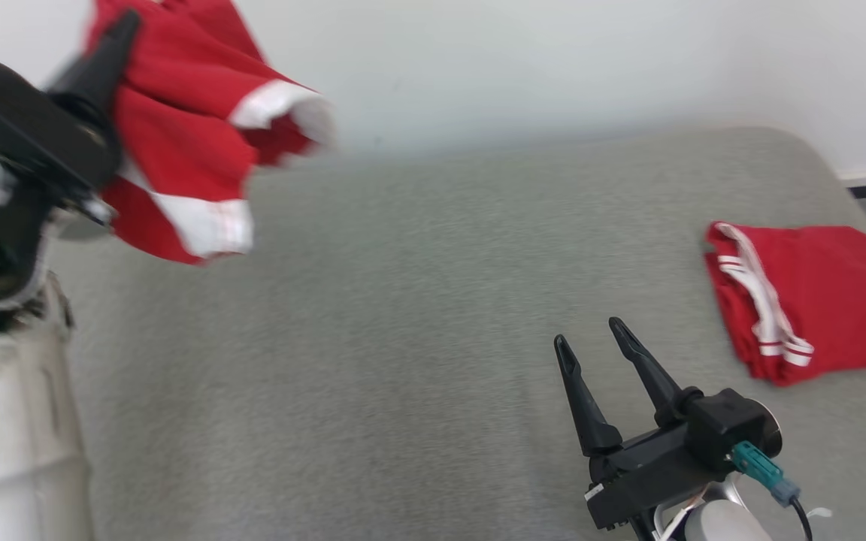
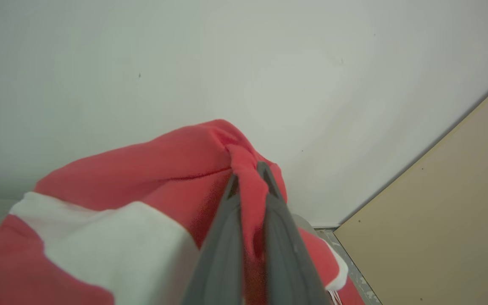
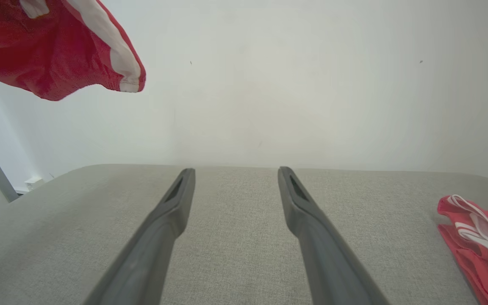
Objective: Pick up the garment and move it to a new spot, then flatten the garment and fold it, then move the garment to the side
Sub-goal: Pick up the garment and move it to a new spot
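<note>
"Two red clothes, I count. Which one has the robot got?"

"The red garment [image 1: 177,150] up at ten o'clock from the head view. It hangs in the air, up off the grey pad [image 1: 403,338], with the white wall [image 1: 553,60] behind it. It has wide white bands on its edges, and it looks a bit smeary from up there."

"What is holding it?"

"The left claw [image 2: 248,173]. From that arm's own camera, its two dark fingers are squeezed tight together with a bunch of red cloth pinched between them. The rest of the garment flops down on both sides of the fingers."

"And the other claw?"

"The right claw [image 1: 589,333] is down at five o'clock, low over the pad. Its fingers [image 3: 172,203] are spread wide apart and there is nothing between them, just grey pad underneath."

"Where is the second red one?"

"The folded red cloth [image 1: 809,300] lies on the pad at three o'clock, close to the pad's right edge. It has thin white stripes along one side. It is apart from the right claw and well apart from the hanging garment."

"Does the hanging one touch the pad at all?"

"No, from the right arm's camera it is high at eleven o'clock, with wall showing under it."
</note>
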Tool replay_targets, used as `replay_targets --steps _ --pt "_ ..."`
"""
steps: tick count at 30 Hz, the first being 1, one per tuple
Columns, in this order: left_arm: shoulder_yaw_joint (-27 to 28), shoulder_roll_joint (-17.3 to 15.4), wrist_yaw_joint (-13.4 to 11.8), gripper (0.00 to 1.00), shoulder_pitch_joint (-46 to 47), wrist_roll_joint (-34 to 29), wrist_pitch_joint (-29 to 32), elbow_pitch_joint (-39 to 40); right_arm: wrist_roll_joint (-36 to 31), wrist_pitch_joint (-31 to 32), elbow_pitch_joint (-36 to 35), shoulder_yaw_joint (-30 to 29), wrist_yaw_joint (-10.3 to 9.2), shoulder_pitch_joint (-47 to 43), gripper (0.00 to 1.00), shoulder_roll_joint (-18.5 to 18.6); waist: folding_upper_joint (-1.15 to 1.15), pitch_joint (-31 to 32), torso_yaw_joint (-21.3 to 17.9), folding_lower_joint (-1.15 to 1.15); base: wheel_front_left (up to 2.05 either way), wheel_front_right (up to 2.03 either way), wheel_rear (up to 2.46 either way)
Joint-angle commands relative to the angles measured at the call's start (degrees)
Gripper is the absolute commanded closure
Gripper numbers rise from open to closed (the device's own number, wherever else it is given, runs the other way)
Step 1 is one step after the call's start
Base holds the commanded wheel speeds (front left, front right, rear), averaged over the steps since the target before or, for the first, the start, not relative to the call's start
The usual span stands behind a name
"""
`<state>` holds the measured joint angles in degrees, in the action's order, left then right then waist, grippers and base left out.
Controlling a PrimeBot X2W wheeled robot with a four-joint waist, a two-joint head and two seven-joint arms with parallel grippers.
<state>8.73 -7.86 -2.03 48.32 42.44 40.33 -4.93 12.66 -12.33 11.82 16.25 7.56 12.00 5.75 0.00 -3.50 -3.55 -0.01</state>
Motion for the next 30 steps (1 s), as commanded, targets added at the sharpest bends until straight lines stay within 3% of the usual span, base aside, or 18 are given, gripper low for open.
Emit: replay_targets --steps 1,5,12,22,23,24,25,30 --pt "-1.2 0.7 0.2 1.00 -2.4 -0.5 -0.2 1.2 -0.3 0.1 -0.4 -0.1 -0.17 -0.1 0.00 -0.1 0.00 0.9 -8.2 0.01 0.00 0.00 0.00" --pt "-4.2 3.1 0.3 1.00 -6.4 0.6 -0.6 2.2 -0.6 0.2 -1.1 -1.1 -0.17 -0.1 0.00 0.1 0.00 -1.2 -12.6 0.01 0.00 0.00 0.00" --pt "-8.9 4.2 2.0 1.00 -13.8 -2.5 -7.6 -3.1 -1.2 0.2 -2.4 -2.6 -0.17 0.4 0.00 -0.2 0.00 -4.6 -18.4 0.01 0.00 0.00 0.00" --pt "-13.5 4.6 2.0 1.00 -17.9 -8.3 -21.4 -19.0 -1.3 -0.1 -2.6 -3.7 -0.17 0.3 0.00 -0.7 0.00 -6.2 -19.9 0.01 0.00 0.00 0.00" --pt "-14.2 4.6 2.2 0.89 -17.9 -9.6 -23.3 -20.4 -1.4 0.0 -2.6 -3.9 -0.17 0.2 0.00 -0.6 0.00 -6.2 -19.6 0.01 0.00 0.00 0.00" --pt "-14.8 4.7 2.6 0.10 -17.8 -10.5 -25.1 -21.5 -1.5 0.1 -2.6 -4.1 -0.17 0.2 0.00 -0.6 0.00 -6.0 -19.2 0.01 0.00 0.00 0.00" --pt "-15.4 4.7 2.7 0.00 -17.8 -11.0 -27.0 -22.3 -1.6 0.2 -2.6 -4.6 -0.17 0.1 0.00 -0.5 0.00 -5.8 -18.7 0.01 0.00 0.00 0.00" --pt "-16.3 4.8 4.0 0.00 -18.6 -11.0 -36.5 -22.9 -2.3 0.8 -3.3 -7.6 -0.17 -1.3 0.00 0.6 0.00 -3.4 -15.1 0.01 0.00 0.00 0.00"
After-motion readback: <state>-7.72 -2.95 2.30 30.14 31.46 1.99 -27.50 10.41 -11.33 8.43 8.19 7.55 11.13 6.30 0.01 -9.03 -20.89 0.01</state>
